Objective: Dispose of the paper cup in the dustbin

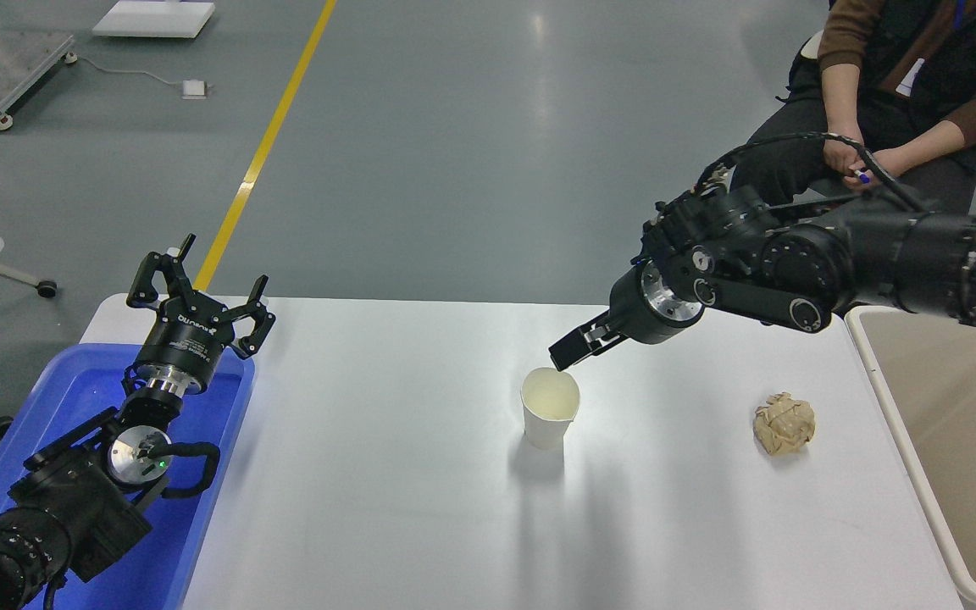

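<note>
Crumpled paper ball on table; blue tub left.

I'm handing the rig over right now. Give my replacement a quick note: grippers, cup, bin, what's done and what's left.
Left gripper: open, parked over the blue tub at the lower left.
Right gripper: just above the far rim of the paper cup, holding nothing; open or shut cannot be told.
Paper cup: upright mid-table, not grasped.
Dustbin: at the table's right edge.
Crumpled paper ball: on the table between cup and dustbin.
Done: approach only.
Left: grasp cup, carry right, drop in dustbin.
</note>
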### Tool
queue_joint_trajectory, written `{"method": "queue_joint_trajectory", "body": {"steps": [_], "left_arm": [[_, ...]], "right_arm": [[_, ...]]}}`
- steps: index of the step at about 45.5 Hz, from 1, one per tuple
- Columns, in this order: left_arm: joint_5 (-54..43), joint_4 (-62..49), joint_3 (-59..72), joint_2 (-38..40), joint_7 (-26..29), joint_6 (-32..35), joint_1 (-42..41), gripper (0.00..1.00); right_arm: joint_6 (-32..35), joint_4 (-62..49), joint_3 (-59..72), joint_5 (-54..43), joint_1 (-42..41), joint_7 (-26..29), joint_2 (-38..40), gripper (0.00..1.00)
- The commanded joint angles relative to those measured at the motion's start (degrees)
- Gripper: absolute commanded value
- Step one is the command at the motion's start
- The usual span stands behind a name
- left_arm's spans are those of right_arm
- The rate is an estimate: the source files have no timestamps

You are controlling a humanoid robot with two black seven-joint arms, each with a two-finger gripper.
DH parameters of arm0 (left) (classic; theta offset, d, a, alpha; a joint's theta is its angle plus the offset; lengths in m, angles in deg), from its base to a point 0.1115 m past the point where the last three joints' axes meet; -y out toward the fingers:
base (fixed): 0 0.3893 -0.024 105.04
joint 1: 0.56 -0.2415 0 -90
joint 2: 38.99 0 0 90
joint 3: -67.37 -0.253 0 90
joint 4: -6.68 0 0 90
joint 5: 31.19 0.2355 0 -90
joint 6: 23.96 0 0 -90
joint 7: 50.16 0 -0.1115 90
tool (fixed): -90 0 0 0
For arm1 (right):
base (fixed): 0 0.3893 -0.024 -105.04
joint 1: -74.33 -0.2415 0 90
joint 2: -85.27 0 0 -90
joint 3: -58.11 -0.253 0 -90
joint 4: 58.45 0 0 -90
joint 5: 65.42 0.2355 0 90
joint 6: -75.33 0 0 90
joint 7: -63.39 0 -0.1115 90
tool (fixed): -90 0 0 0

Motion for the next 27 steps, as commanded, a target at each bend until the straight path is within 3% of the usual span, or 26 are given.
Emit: {"method": "queue_joint_trajectory", "body": {"steps": [1, 27], "left_arm": [[0.0, 0.0, 0.0, 0.0, 0.0, 0.0, 0.0, 1.0], [0.0, 0.0, 0.0, 0.0, -0.1, 0.0, 0.0, 1.0]], "right_arm": [[-0.3, -2.3, 1.3, -0.3, 1.0, 1.8, -2.0, 1.0], [-4.0, -6.6, -1.6, 0.7, 6.5, 2.5, -6.0, 1.0]]}}
